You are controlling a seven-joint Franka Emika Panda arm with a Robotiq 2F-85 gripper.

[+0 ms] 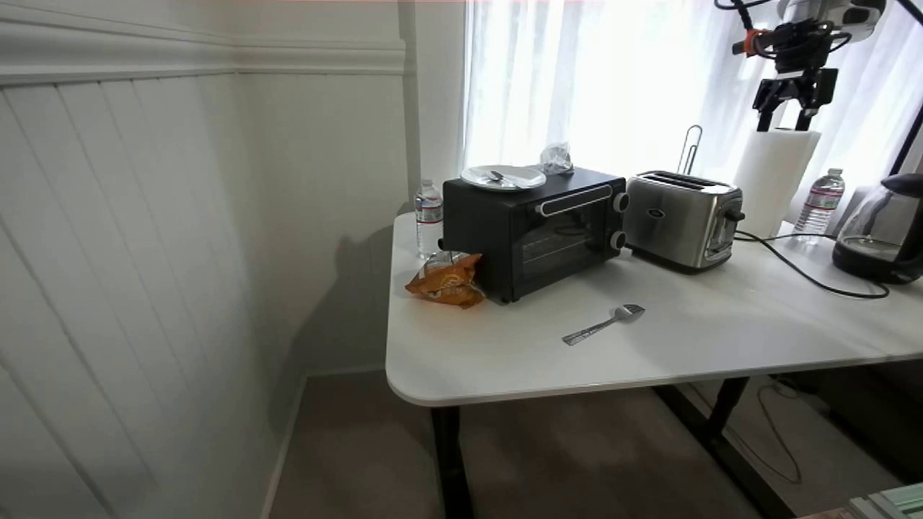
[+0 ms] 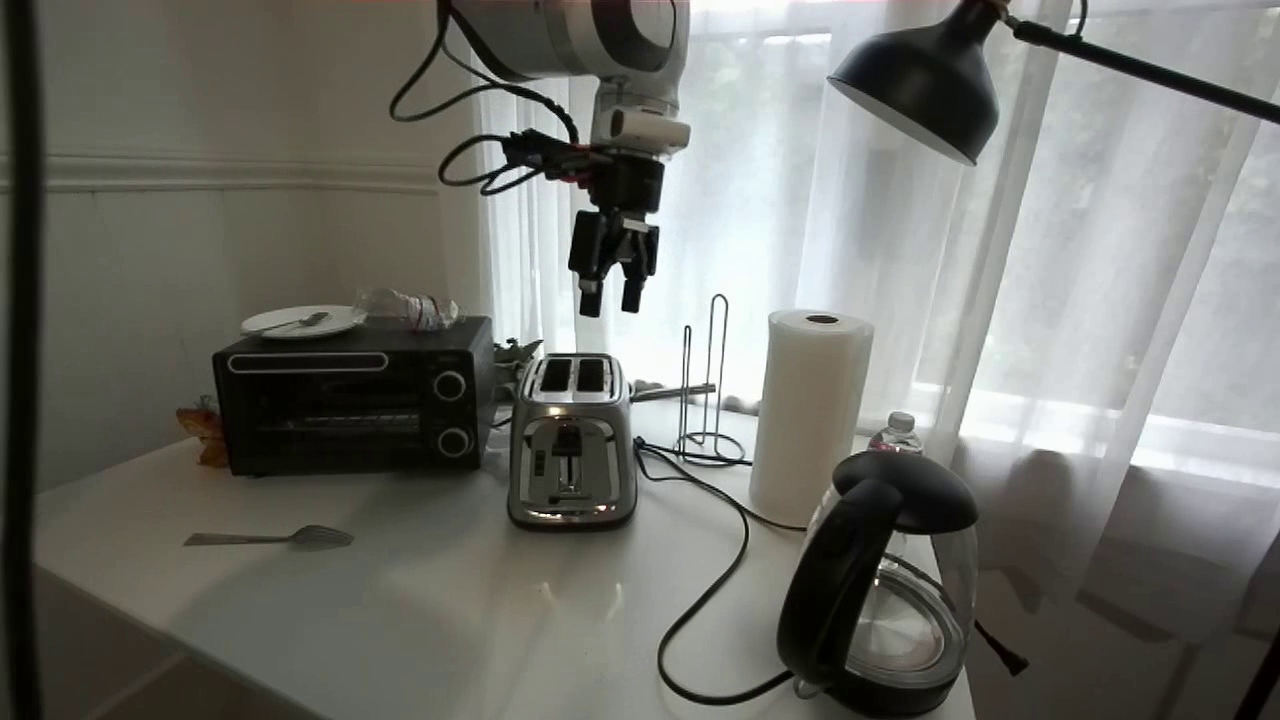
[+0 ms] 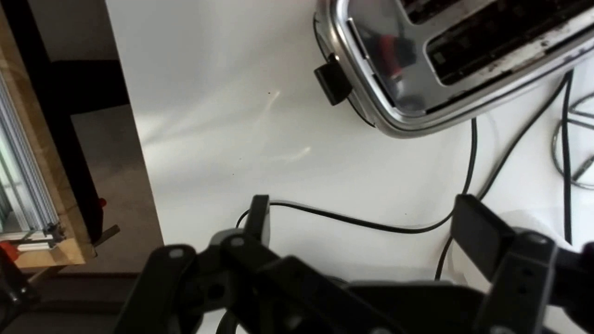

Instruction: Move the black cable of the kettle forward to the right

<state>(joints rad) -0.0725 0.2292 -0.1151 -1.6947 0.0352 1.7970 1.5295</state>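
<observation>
The black cable [image 1: 792,268] lies on the white table between the toaster and the kettle [image 1: 865,265]. In an exterior view the cable [image 2: 697,606] makes a loose bend and runs to the base of the kettle [image 2: 838,585], with a plug end [image 2: 1012,660] showing past the kettle. My gripper [image 1: 784,124] is open and empty, high above the table. It also shows above and behind the toaster in an exterior view [image 2: 611,305]. In the wrist view the cable [image 3: 371,225] crosses below and between the open fingers [image 3: 363,204]; the fingers hide parts of it.
A silver toaster [image 2: 572,450] and black toaster oven [image 2: 350,400] stand on the left. A paper towel roll [image 2: 812,420], wire stand [image 2: 712,450] and water bottle [image 2: 897,435] stand behind the cable. A silvery utensil [image 2: 270,538] lies in front. A lamp [image 2: 925,80] hangs above.
</observation>
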